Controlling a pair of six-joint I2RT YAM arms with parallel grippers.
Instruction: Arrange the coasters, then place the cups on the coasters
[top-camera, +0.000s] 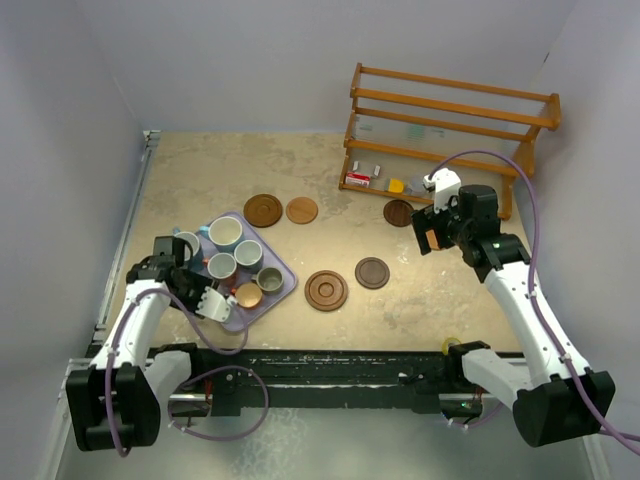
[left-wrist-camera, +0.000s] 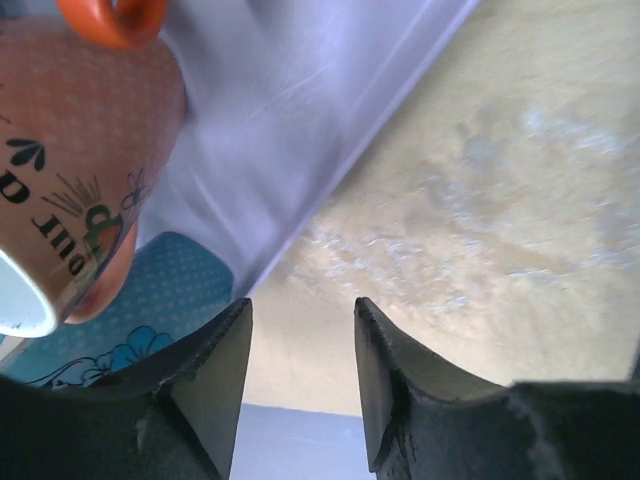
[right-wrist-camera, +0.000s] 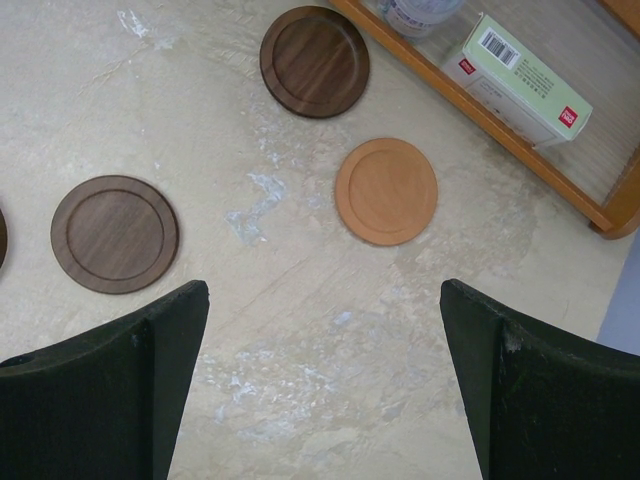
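Ahead of your wide, empty right jaws lies a light coaster (right-wrist-camera: 386, 190), so arranging seems underway: descend, pinch its rim; left jaws narrow, empty.

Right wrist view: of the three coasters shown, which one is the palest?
The orange-tan coaster beside the wooden rack is palest; the top coaster and the left coaster are both dark brown.

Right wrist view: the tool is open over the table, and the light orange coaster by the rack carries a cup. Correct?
No: the light orange coaster is bare, as the right wrist view shows. The rest holds: the right tool is open over the table, and that coaster lies by the rack.
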